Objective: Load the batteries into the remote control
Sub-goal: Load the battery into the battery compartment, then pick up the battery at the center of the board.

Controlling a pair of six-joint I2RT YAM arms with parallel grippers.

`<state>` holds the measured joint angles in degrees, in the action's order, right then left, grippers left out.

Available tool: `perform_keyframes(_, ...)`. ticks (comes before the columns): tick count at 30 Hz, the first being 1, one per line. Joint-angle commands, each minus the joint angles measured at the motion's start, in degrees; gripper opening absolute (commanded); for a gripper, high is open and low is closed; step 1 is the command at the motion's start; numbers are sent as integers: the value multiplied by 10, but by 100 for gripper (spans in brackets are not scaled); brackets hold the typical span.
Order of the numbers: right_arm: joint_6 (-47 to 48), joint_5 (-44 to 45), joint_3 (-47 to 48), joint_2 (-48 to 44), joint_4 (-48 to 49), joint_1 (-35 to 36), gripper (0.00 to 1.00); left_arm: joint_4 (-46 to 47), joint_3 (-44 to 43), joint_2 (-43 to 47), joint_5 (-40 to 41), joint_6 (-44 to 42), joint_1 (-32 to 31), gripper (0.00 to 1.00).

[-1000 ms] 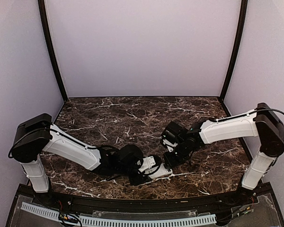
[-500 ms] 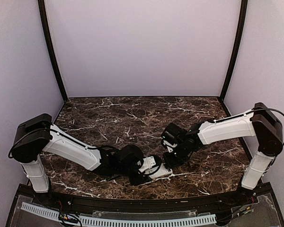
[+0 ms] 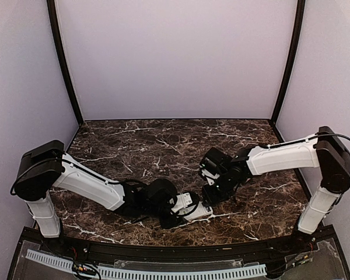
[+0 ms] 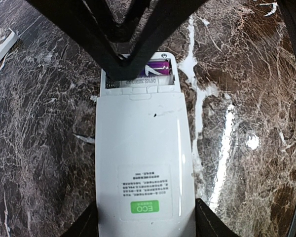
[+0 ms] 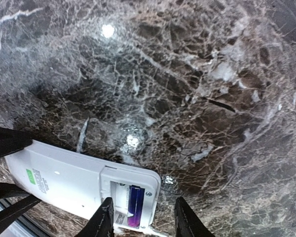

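Jaws of left gripper [image 4: 145, 223] clamp the remote control [image 4: 143, 163] by its sides, right gripper [image 5: 144, 215] gapes open; probably light, slick, rigid plastic, so side grip suits

remote control [image 4: 143, 138] back | green sticker [image 4: 144, 206]: "ECO" | small print above: unreadable | battery [image 4: 160, 68] print: unreadable

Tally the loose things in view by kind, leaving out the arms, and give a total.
remote control: 1
battery: 1 seen, in the remote's open compartment
small white strip: 1, lying apart on the tabletop; possibly the compartment cover
Total: 3
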<state>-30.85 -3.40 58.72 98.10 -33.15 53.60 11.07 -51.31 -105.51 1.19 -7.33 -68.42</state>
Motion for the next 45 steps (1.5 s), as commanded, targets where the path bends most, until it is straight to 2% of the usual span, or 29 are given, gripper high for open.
perform_keyframes(1,22,-2,35,-43,-23,-15,42,-81,17,-39,22,-19,-4,36)
perform_keyframes(4,26,-9,38,-75,-27,-34,43,-84,16,-38,23,-21,-4,37)
perform_keyframes(8,76,17,39,-129,-47,-102,44,-89,14,-39,12,-23,-4,41)
perform_keyframes(13,333,12,64,-189,-17,-195,50,-92,10,-40,1,-25,-4,55)
perform_keyframes(17,549,-15,35,-219,38,-233,59,-98,5,-35,10,-31,-4,64)
perform_keyframes(20,692,-48,5,-233,28,-250,60,-100,4,-25,17,-43,-4,72)
perform_keyframes(24,883,-94,-24,-247,4,-275,59,-107,-1,-10,2,-49,-4,78)
perform_keyframes(27,991,-94,-31,-237,-5,-304,59,-129,-5,2,-6,-49,-4,80)
perform_keyframes(30,1043,-68,2,-184,-64,-328,58,-139,-3,15,-9,-47,-4,80)
perform_keyframes(34,1081,-42,25,-111,-72,-335,57,-152,-3,36,-10,-47,-4,80)
perform_keyframes(40,1078,-30,63,-23,-104,-338,53,-159,0,48,20,-58,-4,80)
perform_keyframes(45,1016,-66,79,-29,-88,-338,52,-157,2,48,28,-60,-4,80)
